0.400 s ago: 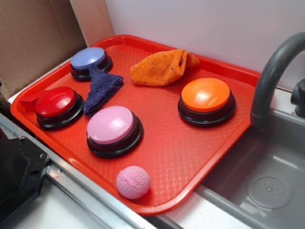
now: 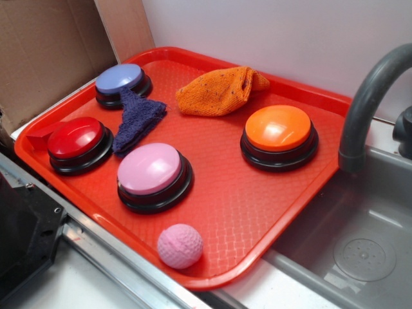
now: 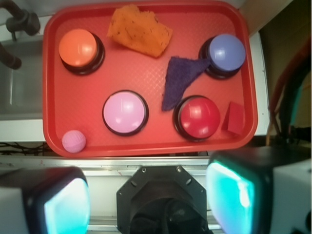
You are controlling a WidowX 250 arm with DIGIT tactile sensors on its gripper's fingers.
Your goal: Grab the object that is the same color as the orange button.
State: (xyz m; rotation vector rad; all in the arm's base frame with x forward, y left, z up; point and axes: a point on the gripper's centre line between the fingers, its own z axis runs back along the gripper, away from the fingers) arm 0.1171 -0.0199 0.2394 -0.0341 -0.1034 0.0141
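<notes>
Orange cloth [image 3: 139,30], 12 o'clock on tray [image 3: 146,146]: soft, light; pinch its bunched middle. My gripper [image 3: 146,195]: wide open, empty.

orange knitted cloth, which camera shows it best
The exterior view shows the orange knitted cloth closest, with its knit texture and dark flecks clear. The wrist view shows it from above, smaller, at the tray's far edge near the orange button.

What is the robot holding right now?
Nothing. The end effector is open with only empty space between its fingers, high above the red tray. The orange knitted cloth lies untouched beside the orange button.
</notes>
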